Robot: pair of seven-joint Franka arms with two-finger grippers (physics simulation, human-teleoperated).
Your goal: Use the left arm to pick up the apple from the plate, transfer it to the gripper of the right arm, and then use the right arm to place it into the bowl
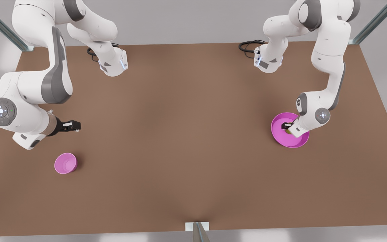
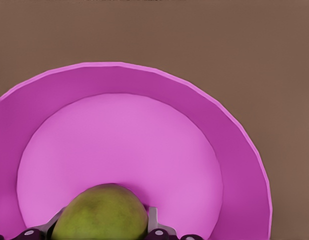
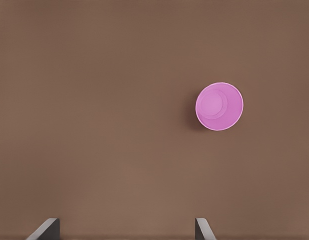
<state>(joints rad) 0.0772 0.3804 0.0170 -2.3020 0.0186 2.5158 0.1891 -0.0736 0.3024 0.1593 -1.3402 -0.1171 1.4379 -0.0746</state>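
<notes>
So the left gripper is down inside the magenta plate over on the front view's right side of the brown table, and its fingers sit on either side of the yellow-green apple, pressed up against it by the look of the left wrist view. The apple sits at the plate's flat middle, and I can't tell whether it's lifted off the plate or resting on it. From the front you barely catch the apple, it's mostly tucked under the arm's wrist. The right gripper is way over on the front view's left side, hanging above bare table with the claw pointing toward the middle, and that arm is just waiting. Its two fingertips are spread wide apart in the right wrist view with nothing between them. The small pink bowl stands upright on the table a bit nearer the camera than that gripper, well apart from the plate, and looks empty.
</notes>
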